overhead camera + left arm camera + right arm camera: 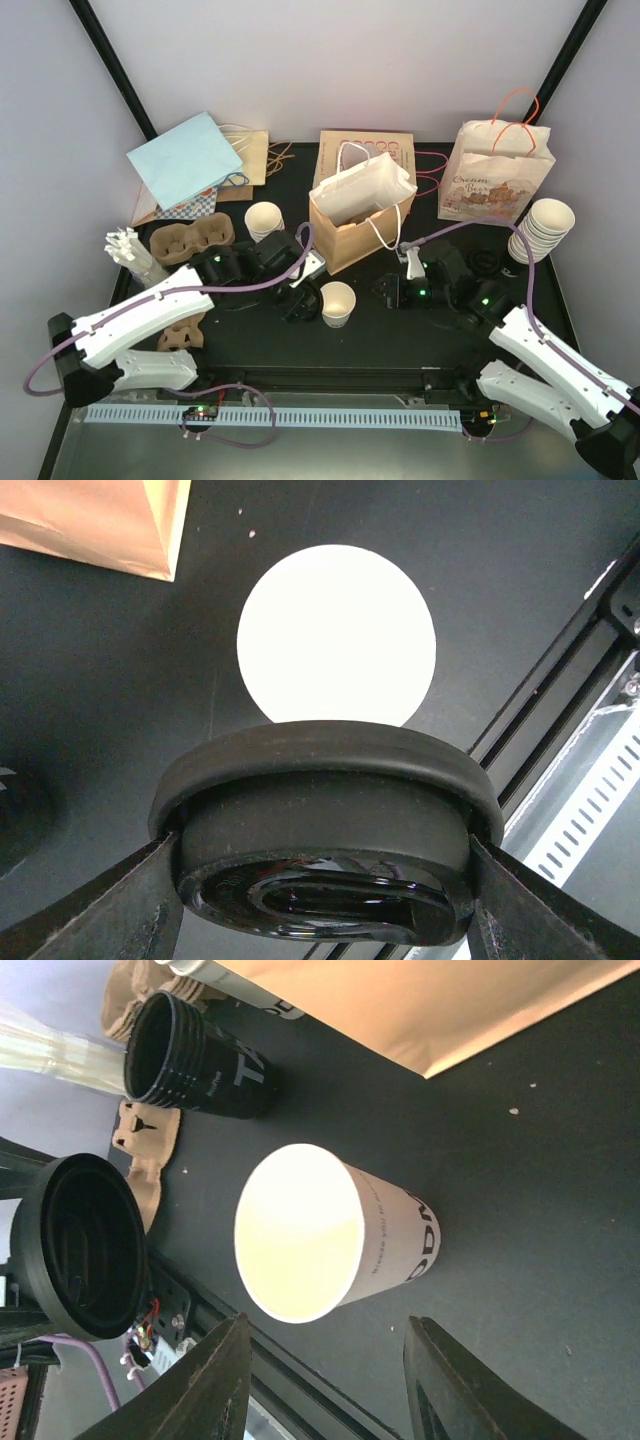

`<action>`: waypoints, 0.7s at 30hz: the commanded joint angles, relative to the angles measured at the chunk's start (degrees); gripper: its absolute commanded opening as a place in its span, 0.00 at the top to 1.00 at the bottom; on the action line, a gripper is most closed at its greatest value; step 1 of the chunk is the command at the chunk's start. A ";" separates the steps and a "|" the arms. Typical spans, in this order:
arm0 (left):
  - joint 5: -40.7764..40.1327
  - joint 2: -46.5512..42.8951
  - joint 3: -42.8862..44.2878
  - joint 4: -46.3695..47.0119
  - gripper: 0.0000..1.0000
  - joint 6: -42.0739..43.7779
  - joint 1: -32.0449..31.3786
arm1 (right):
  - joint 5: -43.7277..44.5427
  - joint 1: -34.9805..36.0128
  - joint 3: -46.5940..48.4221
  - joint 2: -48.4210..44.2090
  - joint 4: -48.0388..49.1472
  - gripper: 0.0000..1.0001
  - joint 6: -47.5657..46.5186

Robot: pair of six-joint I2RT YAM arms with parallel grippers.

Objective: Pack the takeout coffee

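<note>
Cup [338, 303], cream paper, upright and uncovered on the black table [400, 345], centre of the overhead view, just below the brown paper bag [345, 240]. Black lid [325, 780] clamped at its rim between the fingers [110, 910] of the left gripper [300, 302], tipped on edge just left of the cup and apart from it. At the cup's right in the overhead view, right gripper [330, 1355] well above the table, fingers [222, 1380] spread apart, nothing between them, cup just beyond the tips. Stack of cups [540, 230] near the right edge; pulp carrier [190, 242] at the left.
</note>
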 commanded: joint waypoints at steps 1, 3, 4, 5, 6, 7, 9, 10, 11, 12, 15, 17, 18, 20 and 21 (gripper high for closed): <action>-3.82 3.00 4.63 -5.50 0.30 -2.15 -2.21 | 1.78 0.16 -1.46 -1.46 1.74 0.56 -1.06; -4.24 4.62 5.98 -6.54 0.30 -2.48 -2.85 | 2.17 0.16 -1.66 -1.77 1.50 0.56 -1.19; -4.28 5.58 6.81 -7.23 0.31 -2.59 -3.12 | 2.37 0.16 -1.68 -1.90 1.42 0.56 -1.26; -4.38 6.67 7.71 -8.03 0.31 -2.61 -3.49 | 2.68 0.16 -1.68 -1.96 1.23 0.56 -1.34; -4.35 8.40 8.73 -8.75 0.31 -2.70 -3.81 | 2.83 0.16 -1.68 -1.94 1.08 0.56 -1.41; -4.28 9.97 9.80 -9.34 0.32 -2.71 -4.27 | 2.92 0.16 -1.76 -1.98 1.02 0.56 -1.56; -4.34 12.35 12.24 -10.82 0.32 -2.86 -5.25 | 2.77 0.16 -1.92 -1.98 1.02 0.56 -1.66; -4.63 13.43 13.35 -11.51 0.32 -3.07 -5.93 | 2.67 0.22 -2.08 -1.98 1.13 0.56 -1.78; -4.99 14.38 14.52 -12.09 0.32 -3.28 -6.39 | 2.60 0.24 -2.37 -1.94 1.25 0.56 -1.85; -5.53 15.09 15.43 -12.51 0.32 -3.51 -6.86 | 2.40 0.23 -2.90 -1.90 1.62 0.56 -1.83; -6.78 17.25 17.37 -12.93 0.32 -3.89 -7.85 | 1.82 0.24 -4.90 -1.72 3.08 0.57 -1.55; -8.00 19.31 19.45 -14.27 0.32 -4.14 -8.45 | 1.98 0.25 -6.03 -2.19 3.82 0.59 -1.13; -8.61 20.50 20.49 -15.23 0.32 -4.35 -8.74 | 2.43 0.25 -6.41 -2.61 4.02 0.59 -0.87; -9.71 22.92 22.58 -17.14 0.32 -4.58 -9.25 | 4.03 0.23 -7.17 -4.16 4.25 0.59 -0.19; -10.37 23.98 23.56 -17.94 0.32 -4.76 -9.53 | 4.75 0.25 -7.55 -4.89 4.32 0.59 0.11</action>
